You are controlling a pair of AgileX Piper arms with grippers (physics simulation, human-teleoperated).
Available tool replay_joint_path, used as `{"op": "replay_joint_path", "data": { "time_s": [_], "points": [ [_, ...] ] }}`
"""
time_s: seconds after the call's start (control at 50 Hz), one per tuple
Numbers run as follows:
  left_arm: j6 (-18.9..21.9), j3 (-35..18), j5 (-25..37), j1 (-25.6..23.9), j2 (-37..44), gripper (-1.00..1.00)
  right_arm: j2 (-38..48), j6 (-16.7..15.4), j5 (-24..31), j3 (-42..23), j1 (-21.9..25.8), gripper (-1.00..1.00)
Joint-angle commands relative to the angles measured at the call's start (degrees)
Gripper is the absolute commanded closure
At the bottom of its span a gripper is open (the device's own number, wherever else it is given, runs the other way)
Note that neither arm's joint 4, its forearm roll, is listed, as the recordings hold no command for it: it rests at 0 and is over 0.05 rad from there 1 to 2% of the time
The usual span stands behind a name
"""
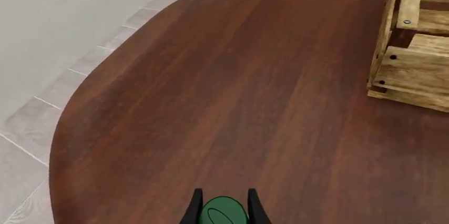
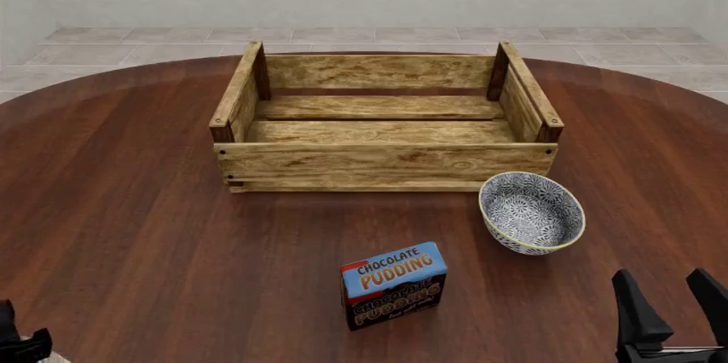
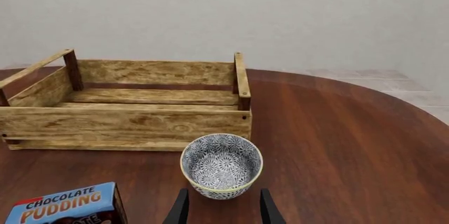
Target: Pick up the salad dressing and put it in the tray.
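Note:
Only the dark green cap of the salad dressing [image 1: 224, 212] shows, in the left wrist view, pinched between the two black fingers of my left gripper [image 1: 224, 208], which is shut on it. The bottle's body is hidden. In the front view just a dark bit of the left gripper [image 2: 17, 344] peeks in at the near left corner. The tray [image 2: 387, 158], a light-wood slatted crate, stands at the table's far middle with nothing inside; its corner [image 1: 414, 71] lies ahead and to the right of the left gripper. My right gripper [image 2: 673, 308] hangs open at the near right.
A round blue-patterned bowl [image 2: 531, 210] stands just in front of the right gripper [image 3: 223, 208], by the tray's near right corner. A blue-and-black chocolate pudding box [image 2: 394, 285] stands near the front middle. The table's curved edge and tiled floor [image 1: 63, 50] lie beyond the left gripper.

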Motion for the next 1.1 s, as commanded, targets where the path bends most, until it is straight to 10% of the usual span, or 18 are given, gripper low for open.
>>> {"op": "replay_joint_path", "data": {
  "time_s": [0.02, 1.1],
  "points": [
    [0.93, -6.41, 3.72, -5.10, -1.36, 1.00, -0.20, 0.08, 0.20, 0.00, 0.05, -1.00],
    [10.19, -30.67, -5.48, -33.03, 20.79, 1.00, -0.59, 0.30, 0.34, -0.01, 0.27, -1.00]
  ]
}}
